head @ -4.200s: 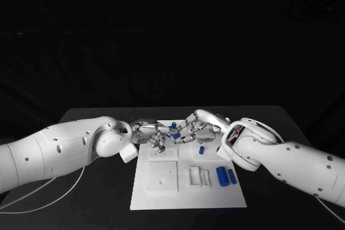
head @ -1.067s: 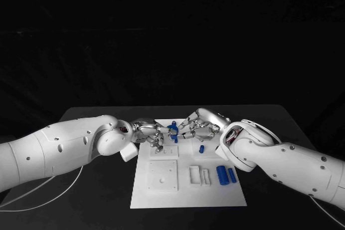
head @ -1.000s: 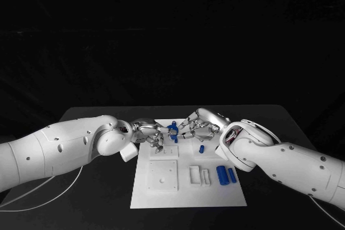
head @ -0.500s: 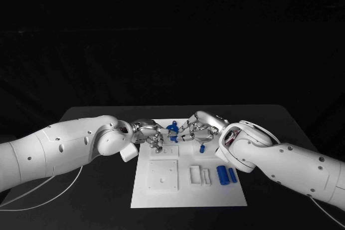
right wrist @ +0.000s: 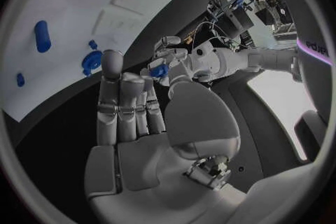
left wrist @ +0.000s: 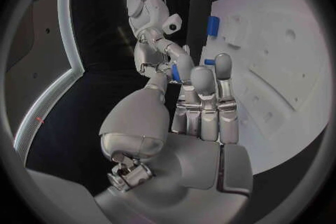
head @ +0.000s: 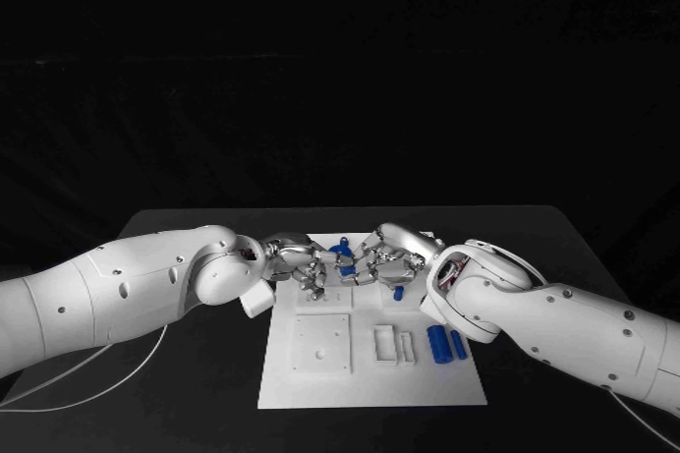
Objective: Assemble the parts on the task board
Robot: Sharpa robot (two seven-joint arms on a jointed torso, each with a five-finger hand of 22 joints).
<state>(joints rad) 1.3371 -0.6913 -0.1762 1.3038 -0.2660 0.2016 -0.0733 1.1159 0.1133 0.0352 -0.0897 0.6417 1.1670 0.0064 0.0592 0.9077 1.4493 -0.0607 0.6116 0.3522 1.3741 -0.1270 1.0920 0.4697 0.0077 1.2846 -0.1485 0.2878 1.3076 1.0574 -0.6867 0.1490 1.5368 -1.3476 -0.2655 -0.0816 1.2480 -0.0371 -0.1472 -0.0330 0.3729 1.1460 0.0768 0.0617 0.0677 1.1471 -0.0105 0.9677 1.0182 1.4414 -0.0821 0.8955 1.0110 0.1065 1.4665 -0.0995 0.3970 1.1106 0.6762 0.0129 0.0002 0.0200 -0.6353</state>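
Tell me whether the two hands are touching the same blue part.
Cannot tell. In the head view the left hand and right hand meet around a small blue part, but the fingers crowd it and no contact shows plainly.

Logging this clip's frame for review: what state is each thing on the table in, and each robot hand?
Left robot hand: fingertips meet the right's over the board's far end, touching a small blue part.
Right robot hand: pinches that part.
Two blue cylinders: lying side by side, untouched.
Small blue peg: on the board.
White task board: flat on the black table.
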